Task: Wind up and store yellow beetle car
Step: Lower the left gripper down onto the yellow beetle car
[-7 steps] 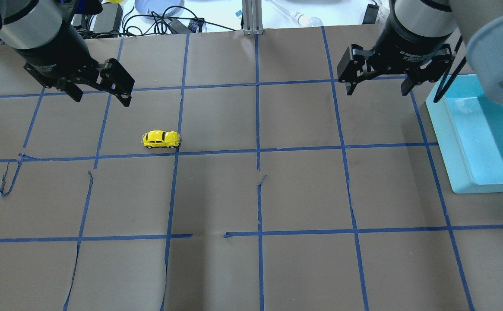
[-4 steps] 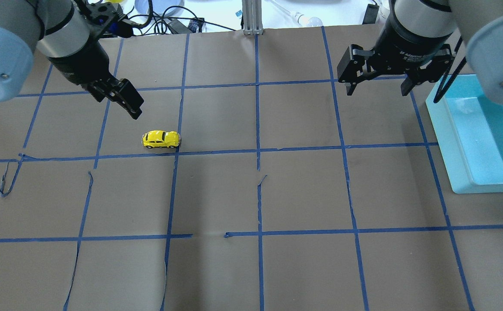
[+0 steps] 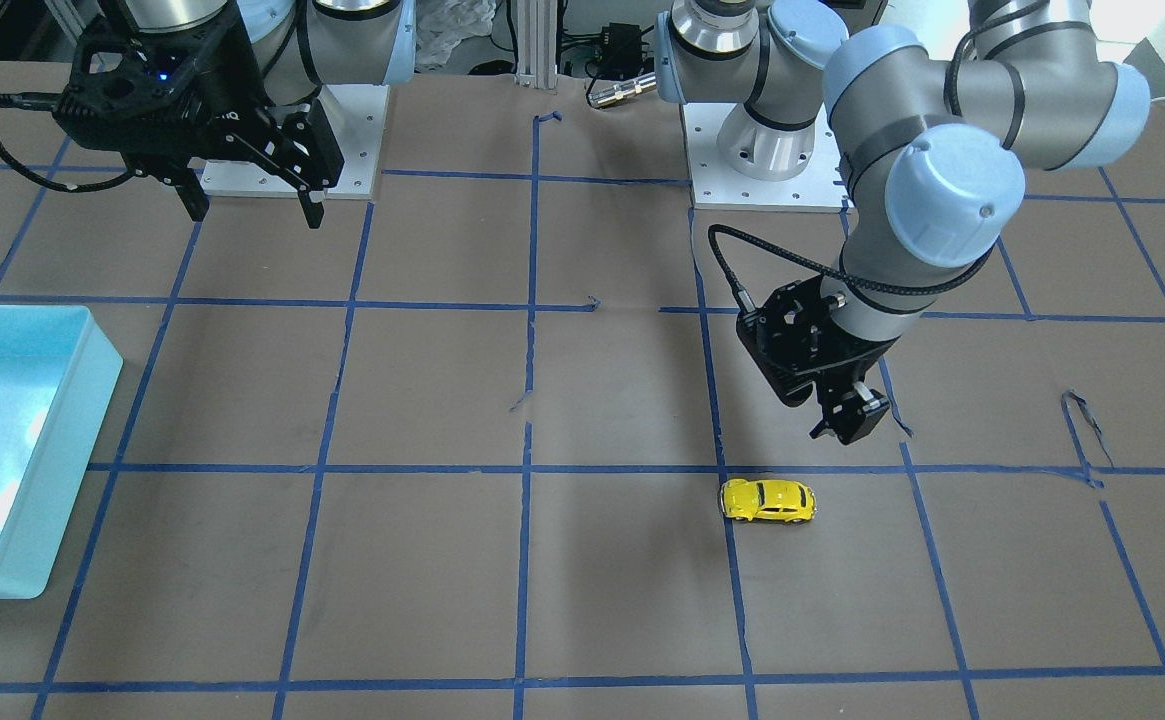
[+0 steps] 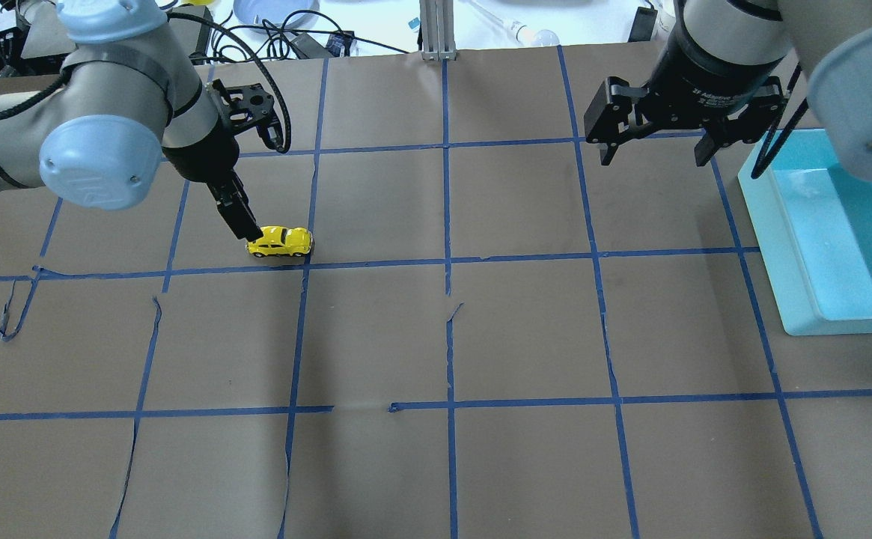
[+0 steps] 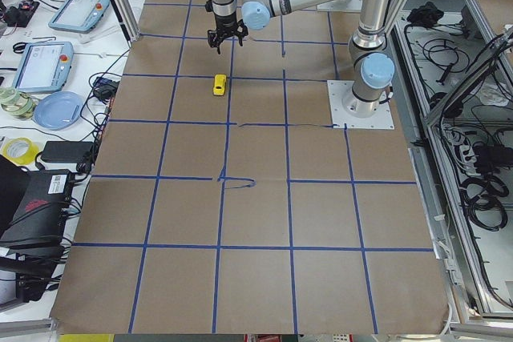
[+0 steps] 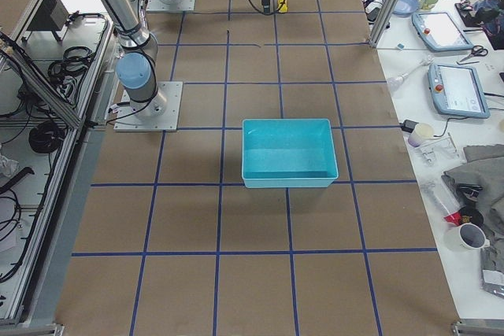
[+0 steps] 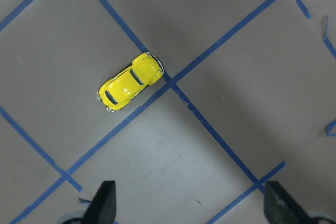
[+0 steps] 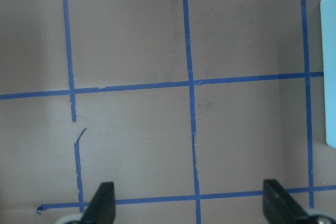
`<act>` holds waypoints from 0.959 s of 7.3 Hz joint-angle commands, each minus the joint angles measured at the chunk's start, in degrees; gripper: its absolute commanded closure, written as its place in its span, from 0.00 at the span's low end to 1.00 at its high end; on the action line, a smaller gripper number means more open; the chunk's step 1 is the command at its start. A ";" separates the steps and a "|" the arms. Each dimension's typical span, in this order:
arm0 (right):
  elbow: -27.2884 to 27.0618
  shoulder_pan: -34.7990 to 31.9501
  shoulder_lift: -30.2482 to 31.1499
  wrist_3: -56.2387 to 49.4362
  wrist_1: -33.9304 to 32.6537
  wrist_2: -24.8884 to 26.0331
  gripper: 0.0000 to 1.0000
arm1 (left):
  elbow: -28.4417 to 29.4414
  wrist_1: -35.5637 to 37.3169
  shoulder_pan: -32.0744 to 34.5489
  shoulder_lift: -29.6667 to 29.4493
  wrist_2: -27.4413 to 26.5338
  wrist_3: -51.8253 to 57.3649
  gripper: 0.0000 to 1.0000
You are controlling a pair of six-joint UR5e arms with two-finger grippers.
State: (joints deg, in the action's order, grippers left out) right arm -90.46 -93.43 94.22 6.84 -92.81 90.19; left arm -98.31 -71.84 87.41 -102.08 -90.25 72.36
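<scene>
Brown-papered table point(image 4: 525, 337), blue tape grid point(image 4: 448, 261), tablet point(image 5: 36, 66), blue plate point(image 5: 58, 110) alongside

The yellow beetle car point(image 4: 279, 241) is a very small toy. It is bright and shiny, with a round body, dark windows and little wheels. It stands free on its wheels on the brown table point(image 4: 525, 337), on the robot's left side. It sits in the corner of a square made of blue tape lines point(image 4: 376, 263). One long side runs along a line, just beside it. One end reaches the crossing line, close to where the two lines meet.
</scene>
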 commanded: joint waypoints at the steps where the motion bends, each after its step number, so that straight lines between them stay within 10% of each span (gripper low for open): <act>1: -0.06 0.00 0.00 -0.07 0.00 0.07 0.00 | -0.83 7.29 -0.05 -4.69 -0.10 21.05 0.02; 7: -0.06 0.00 0.00 -0.07 0.00 0.07 0.00 | -3.47 15.83 -2.33 -11.28 0.51 21.18 0.02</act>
State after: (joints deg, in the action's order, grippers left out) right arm -90.53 -93.43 94.22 6.77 -92.81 90.26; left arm -101.78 -57.63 85.18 -112.05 -89.89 96.04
